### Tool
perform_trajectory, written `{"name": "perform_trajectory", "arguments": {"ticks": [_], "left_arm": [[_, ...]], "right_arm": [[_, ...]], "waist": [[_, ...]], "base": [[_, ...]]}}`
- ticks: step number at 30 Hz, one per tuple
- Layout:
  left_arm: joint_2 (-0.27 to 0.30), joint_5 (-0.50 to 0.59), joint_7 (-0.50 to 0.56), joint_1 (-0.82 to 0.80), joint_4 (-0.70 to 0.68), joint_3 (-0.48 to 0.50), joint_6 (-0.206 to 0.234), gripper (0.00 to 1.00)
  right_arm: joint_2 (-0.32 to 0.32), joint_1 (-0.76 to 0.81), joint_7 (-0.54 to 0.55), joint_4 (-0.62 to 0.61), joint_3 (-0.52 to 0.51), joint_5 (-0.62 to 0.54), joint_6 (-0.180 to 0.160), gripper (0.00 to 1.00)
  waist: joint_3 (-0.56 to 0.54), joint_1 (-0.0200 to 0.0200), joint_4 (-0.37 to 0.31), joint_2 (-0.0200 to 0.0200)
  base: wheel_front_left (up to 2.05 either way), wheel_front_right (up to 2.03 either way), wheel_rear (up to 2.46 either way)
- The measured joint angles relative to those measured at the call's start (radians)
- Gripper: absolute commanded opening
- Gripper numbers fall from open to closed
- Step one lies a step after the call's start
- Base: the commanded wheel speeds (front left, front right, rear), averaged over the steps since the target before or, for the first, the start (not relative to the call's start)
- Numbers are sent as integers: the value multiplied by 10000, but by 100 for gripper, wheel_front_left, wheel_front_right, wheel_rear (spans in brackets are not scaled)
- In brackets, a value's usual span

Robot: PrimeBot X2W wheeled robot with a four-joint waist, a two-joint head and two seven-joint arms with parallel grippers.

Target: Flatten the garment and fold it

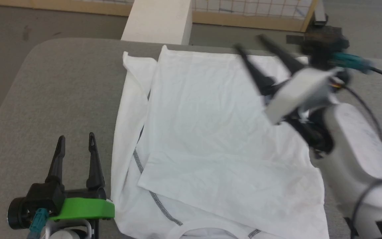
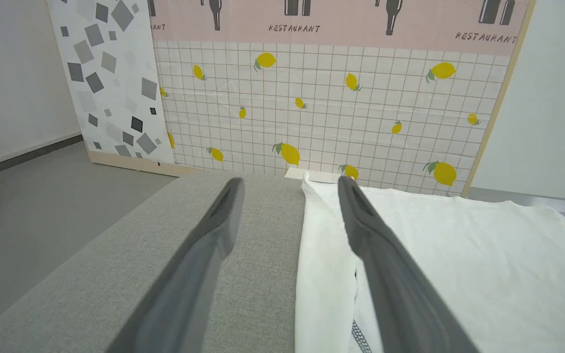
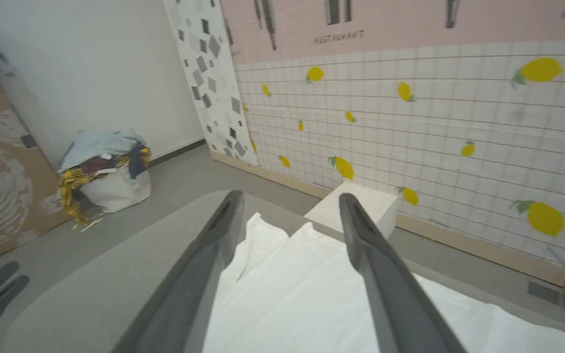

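right tool (image 1: pixel 251 42): long dark fingers spread wide, nothing between them; raised over the far right part of the shirt (image 1: pixel 211 116), blurred in the head view; likely lifted clear so the cloth lies undisturbed.
left tool (image 1: pixel 77 136): fingers wide apart, empty; raised over the bare desk (image 1: pixel 61 83) just beside the shirt's left edge, probably waiting within reach of that side.
shirt: white, thin, spread on the desk with the collar toward the robot; one panel lies folded across the body, flat enough to take a further fold.
grey stitched seam (image 1: pixel 154 196): exposed at the near left, though partly covered by the folded panel.
left strip (image 1: pixel 124 132): sleeve or side, cannot tell; judged next to fold in.
desk: grey cloth-covered, corner rounded.
white box (image 1: pixel 159 20): beyond the far edge, apart from the work.
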Motion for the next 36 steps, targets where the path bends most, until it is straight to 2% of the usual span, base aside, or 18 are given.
{"name": "perform_trajectory", "arguments": {"ticks": [3, 6, 10, 15, 19, 24, 28, 30, 33, 36], "left_arm": [[21, 46, 0, 1, 48, 102, -8, 100], [35, 90, 0, 4, 121, 192, -8, 100], [48, 161, 0, -3, 326, 226, -10, 100], [71, 209, 0, -446, 813, 194, -144, 100], [290, 2, 313, -1593, 1526, 46, -535, 100], [909, -546, 1615, -4055, 2729, 86, -888, 100], [1618, -1016, 3352, -6270, 3611, 267, -989, 100], [2280, -949, 4445, -7250, 3965, 54, -1097, 100], [2884, -1049, 5793, -8380, 4360, 86, -1137, 100], [3179, -1283, 7066, -9198, 4518, 90, -1137, 100]], "right_arm": [[-203, 1177, -988, -696, -1626, -1237, -2, 100], [-163, 2415, -1634, -1490, -2721, -2184, -2, 100], [222, 4017, -2307, -2418, -4052, -3078, -2, 100], [861, 5433, -2476, -3033, -5233, -3386, -2, 100], [1045, 5789, -2393, -3488, -5737, -3264, -2, 100], [1085, 5737, -2257, -4044, -6109, -3016, -2, 100], [1095, 5393, -2188, -4464, -6449, -2805, -2, 100], [1097, 5134, -2197, -4650, -6558, -2673, -2, 100], [1097, 4907, -2232, -4798, -6711, -2468, -2, 100], [1097, 4813, -2318, -4815, -6784, -2318, -2, 100]], "waist": [[-183, 0, -276, 0], [-334, 0, -546, 0], [-469, 0, -886, 0], [-421, 0, -1134, 0], [-130, 0, -1181, 0], [520, 0, -1165, 0], [1259, 0, -1182, 0], [1698, 1, -1218, 0], [2334, 2, -1300, 0], [2959, 2, -1400, 0]], "base": [[0, 0, 0], [0, 0, 0], [0, 0, 0], [0, 0, 0], [0, 0, 0], [0, 0, 0], [0, 0, 0], [0, 0, 0], [0, 0, 0], [0, 0, 0]]}}
